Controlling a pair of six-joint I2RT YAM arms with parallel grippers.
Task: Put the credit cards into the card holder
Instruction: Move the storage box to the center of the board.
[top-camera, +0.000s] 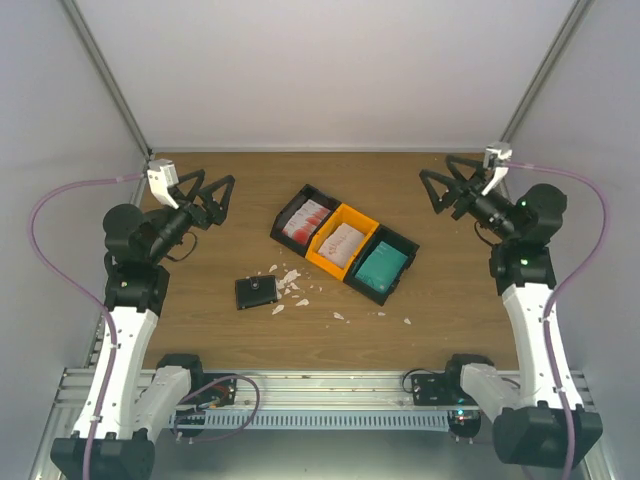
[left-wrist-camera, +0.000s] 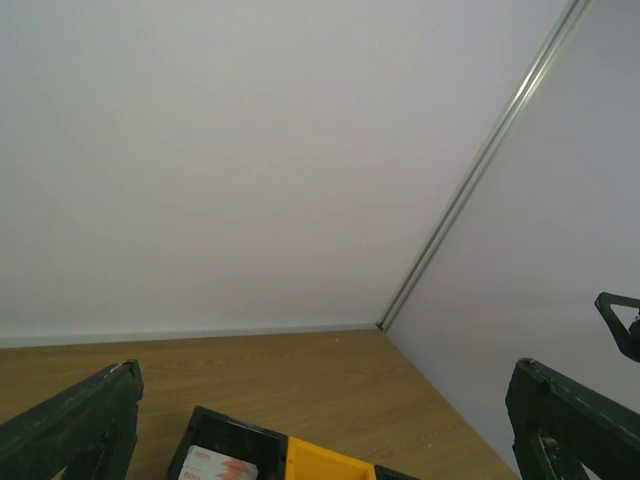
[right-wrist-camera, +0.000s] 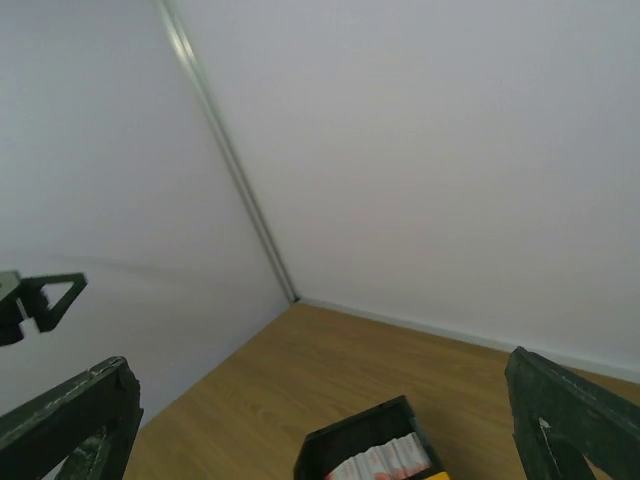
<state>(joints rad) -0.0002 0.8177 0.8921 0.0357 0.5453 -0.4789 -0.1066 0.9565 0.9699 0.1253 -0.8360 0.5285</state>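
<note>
The card holder (top-camera: 256, 292) lies left of the trays (top-camera: 362, 214) holding credit cards (top-camera: 343, 245).

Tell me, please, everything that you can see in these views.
thin plastic credit cards: three groups, red-and-white, whitish, teal; one group per tray.
flat black card holder: one, black; on the table, near-left of the trays.
plastic trays: three, black, orange, black; diagonal row, mid-table.
small white scraps: several, white; scattered between holder and trays.
wooden table: one, brown; under everything.
left gripper: one, black; open, raised, far left.
right gripper: one, black; open, raised, far right.
</note>
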